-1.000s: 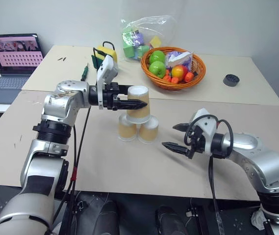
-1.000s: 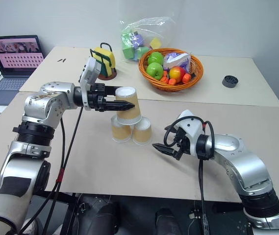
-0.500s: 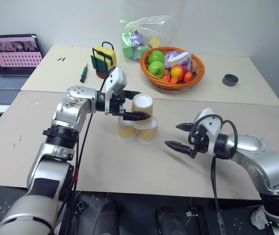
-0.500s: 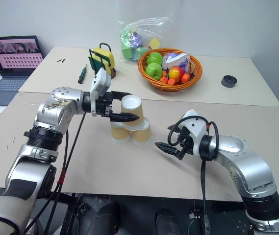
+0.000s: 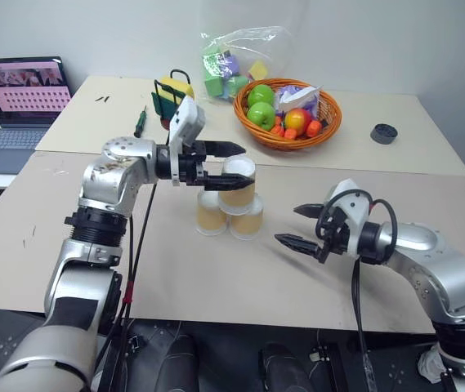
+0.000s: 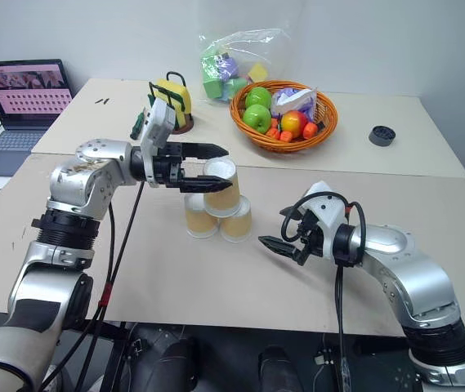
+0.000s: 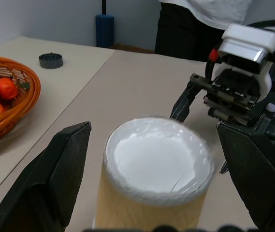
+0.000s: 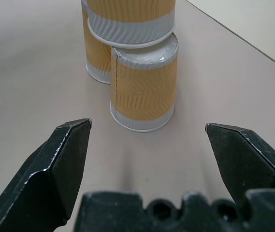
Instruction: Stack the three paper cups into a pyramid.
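Observation:
The three paper cups form the pyramid at the table's middle. Two tan base cups (image 5: 211,215) (image 5: 248,219) stand side by side, upside down. The third cup (image 5: 238,181) rests on top of them, its white bottom (image 7: 157,157) facing up. My left gripper (image 5: 225,166) is open and points level across the top cup, one finger (image 7: 67,162) on either side with a gap to each wall. My right gripper (image 5: 289,224) hangs open and empty to the right of the stack, facing the nearer base cup (image 8: 144,87).
A wicker basket (image 5: 325,131) of fruit, a plastic bag of blocks (image 5: 236,61) and a yellow-and-black item (image 5: 173,96) stand behind the cups. A small black disc (image 5: 385,133) lies far right, a laptop (image 5: 20,98) far left, a screwdriver (image 5: 140,122) nearby. A person (image 7: 195,24) stands beyond the table.
A second ago my left gripper was shut on the top cup just above the base pair. It has set the cup down and opened. My right gripper stayed put.

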Controlling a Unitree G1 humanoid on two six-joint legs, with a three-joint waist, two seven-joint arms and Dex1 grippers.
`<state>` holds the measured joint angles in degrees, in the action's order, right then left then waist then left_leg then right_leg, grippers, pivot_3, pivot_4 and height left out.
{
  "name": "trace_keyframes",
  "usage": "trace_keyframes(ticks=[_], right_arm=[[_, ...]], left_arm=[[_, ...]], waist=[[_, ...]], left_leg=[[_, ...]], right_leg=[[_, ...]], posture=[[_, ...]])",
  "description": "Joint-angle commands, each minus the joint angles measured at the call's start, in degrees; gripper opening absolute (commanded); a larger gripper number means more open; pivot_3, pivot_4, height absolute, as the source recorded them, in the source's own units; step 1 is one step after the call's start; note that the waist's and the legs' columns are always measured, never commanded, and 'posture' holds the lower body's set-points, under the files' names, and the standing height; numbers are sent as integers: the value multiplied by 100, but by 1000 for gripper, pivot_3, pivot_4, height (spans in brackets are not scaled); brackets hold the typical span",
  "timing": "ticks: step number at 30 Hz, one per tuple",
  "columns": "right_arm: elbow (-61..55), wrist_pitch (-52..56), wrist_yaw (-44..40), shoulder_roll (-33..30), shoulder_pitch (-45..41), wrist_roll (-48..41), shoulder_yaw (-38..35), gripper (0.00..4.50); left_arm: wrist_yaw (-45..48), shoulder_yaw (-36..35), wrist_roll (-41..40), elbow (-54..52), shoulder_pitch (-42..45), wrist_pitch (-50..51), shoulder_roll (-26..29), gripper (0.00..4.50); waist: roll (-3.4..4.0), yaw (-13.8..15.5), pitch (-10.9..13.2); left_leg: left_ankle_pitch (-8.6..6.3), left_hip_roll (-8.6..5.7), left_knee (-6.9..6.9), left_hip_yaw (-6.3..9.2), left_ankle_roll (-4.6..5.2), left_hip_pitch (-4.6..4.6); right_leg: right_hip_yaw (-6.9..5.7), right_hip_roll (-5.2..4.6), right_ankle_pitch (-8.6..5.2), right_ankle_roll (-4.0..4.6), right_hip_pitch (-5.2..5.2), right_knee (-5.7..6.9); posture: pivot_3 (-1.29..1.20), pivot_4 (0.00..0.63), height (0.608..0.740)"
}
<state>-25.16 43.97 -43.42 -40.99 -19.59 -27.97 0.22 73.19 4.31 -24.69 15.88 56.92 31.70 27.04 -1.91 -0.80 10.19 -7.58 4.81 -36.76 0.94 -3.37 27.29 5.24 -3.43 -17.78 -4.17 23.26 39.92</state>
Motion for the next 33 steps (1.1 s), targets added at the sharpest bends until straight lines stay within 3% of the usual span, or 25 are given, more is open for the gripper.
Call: trace_keyframes(ticks=[1, 4, 8, 14, 18, 21, 25, 33], right_arm=[[4, -250, -72, 35, -151, 45, 12, 4500], [57, -313, -91, 49, -178, 70, 49, 4500], [176, -335, -88, -103, -72, 103, -193, 4500], [665, -490, -96, -746, 317, 459, -664, 4500], [1872, -506, 1310, -286, -353, 1547, -239, 4500], [2707, -691, 2362, 322, -787, 2122, -257, 4500], [3433, -1631, 3396, 1195, -946, 2209, -821, 4500], [3960, -2756, 3774, 1937, -685, 1936, -1382, 4500]], left_arm=[[-210, -332, -318, -488, 318, 256, 38, 4439], [-1070, -971, -584, -420, 639, 372, -150, 4439], [-2977, -1996, -605, -658, 479, 477, -318, 4439], [-5247, -3337, -163, -1997, -1263, 820, -165, 4439], [-6445, -4222, 596, -2096, -2718, 133, -75, 4439], [-6677, -4209, 987, -1877, -3478, -449, -92, 4439], [-6789, -4122, 1005, -1473, -4145, -1028, -566, 4439], [-7314, -3858, 1141, -1058, -4330, -1848, -1170, 4439]], waist=[[0, 0, 0], [-1, 1, 1], [0, -4, 0], [3, -50, -2], [-15, -127, 2], [-25, -139, 3], [-26, 55, 1], [-25, 150, 0]], left_leg=[[0, 0, 0, 0, 0, 0], [0, 0, -5, 3, 0, 0], [0, -1, -8, 6, 0, -2], [-1, -2, -6, 6, 1, -9], [3, 0, -7, 7, -4, -20], [10, -1, -10, 6, -13, -28], [15, -3, -11, 7, -17, -25], [15, -5, -17, 14, -17, -3]], right_leg=[[-1, 0, 0, 0, 0, 0], [-2, 0, 0, 0, -2, 3], [-4, 0, 0, -2, -7, 4], [0, -3, -1, -2, -8, 12], [0, -1, 4, 5, -9, 20], [2, -1, 13, 8, -12, 20], [-2, -2, 15, 8, -15, 20], [-9, -2, 15, 7, -6, 20]], posture=[[0, 150, 675], [0, 150, 675], [0, 150, 675], [0, 150, 675], [0, 150, 675], [0, 150, 675], [0, 150, 675], [0, 150, 675]])
